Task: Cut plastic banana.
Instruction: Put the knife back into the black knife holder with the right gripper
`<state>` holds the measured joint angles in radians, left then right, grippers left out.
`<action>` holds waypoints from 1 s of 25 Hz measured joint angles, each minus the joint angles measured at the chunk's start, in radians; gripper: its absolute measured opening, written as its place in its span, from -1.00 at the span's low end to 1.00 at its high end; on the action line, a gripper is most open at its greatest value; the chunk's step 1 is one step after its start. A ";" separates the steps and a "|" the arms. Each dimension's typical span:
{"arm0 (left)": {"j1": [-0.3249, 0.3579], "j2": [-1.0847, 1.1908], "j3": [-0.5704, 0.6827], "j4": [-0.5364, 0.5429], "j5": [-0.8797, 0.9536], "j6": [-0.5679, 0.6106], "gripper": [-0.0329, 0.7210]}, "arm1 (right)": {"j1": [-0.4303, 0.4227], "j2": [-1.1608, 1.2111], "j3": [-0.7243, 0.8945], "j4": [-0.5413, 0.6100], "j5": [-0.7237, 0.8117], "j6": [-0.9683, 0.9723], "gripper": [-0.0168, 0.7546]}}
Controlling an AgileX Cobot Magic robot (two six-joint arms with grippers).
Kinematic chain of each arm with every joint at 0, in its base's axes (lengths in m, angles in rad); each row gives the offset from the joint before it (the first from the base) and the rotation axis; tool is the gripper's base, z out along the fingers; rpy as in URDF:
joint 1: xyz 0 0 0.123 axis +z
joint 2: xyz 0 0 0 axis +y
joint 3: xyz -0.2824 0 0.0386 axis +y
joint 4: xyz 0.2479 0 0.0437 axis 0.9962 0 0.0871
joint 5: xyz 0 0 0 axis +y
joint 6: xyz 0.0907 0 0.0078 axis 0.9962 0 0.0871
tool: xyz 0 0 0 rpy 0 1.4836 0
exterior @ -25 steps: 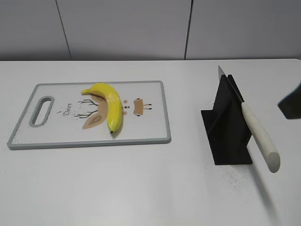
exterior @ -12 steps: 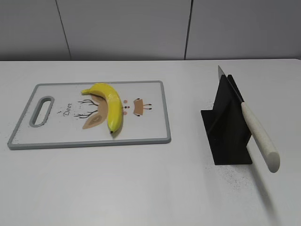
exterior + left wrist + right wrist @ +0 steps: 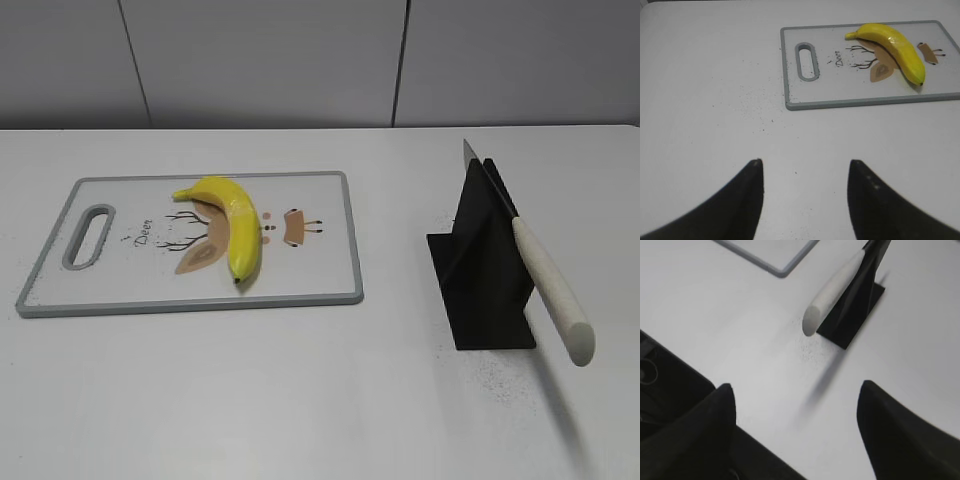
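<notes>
While both arms hang back above the counter (image 3: 330,400), I see the left gripper (image 3: 805,172) spread wide and empty, and the right gripper (image 3: 795,390) likewise. My banana (image 3: 235,222) lies whole on the cutting board (image 3: 320,285) toward the counter's left edge; the knife (image 3: 545,285) leans in its black stand (image 3: 480,280) near the right edge.

White bench (image 3: 300,400) carrying a cutting board (image 3: 310,280) and a black knife stand (image 3: 485,275).

The board lies flat on the left half (handle slot toward the left edge), well apart from the stand on the right; fine dark specks dust the bench surface just beside the stand's base and near the board's slot end.
</notes>
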<state>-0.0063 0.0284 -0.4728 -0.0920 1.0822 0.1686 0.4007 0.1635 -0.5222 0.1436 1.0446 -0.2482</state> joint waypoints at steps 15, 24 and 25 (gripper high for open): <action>0.001 -0.002 0.000 -0.002 0.000 0.000 0.48 | -0.206 -0.170 0.000 0.050 0.000 -0.002 0.41; 0.001 -0.002 0.001 -0.002 0.000 0.000 0.48 | -0.337 -0.170 0.000 0.053 0.000 -0.002 0.37; 0.001 -0.002 0.001 -0.002 0.000 0.000 0.48 | -0.337 -0.170 0.000 0.053 0.000 -0.002 0.37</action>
<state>-0.0052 0.0267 -0.4716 -0.0940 1.0822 0.1686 0.0638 -0.0069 -0.5222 0.1961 1.0447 -0.2500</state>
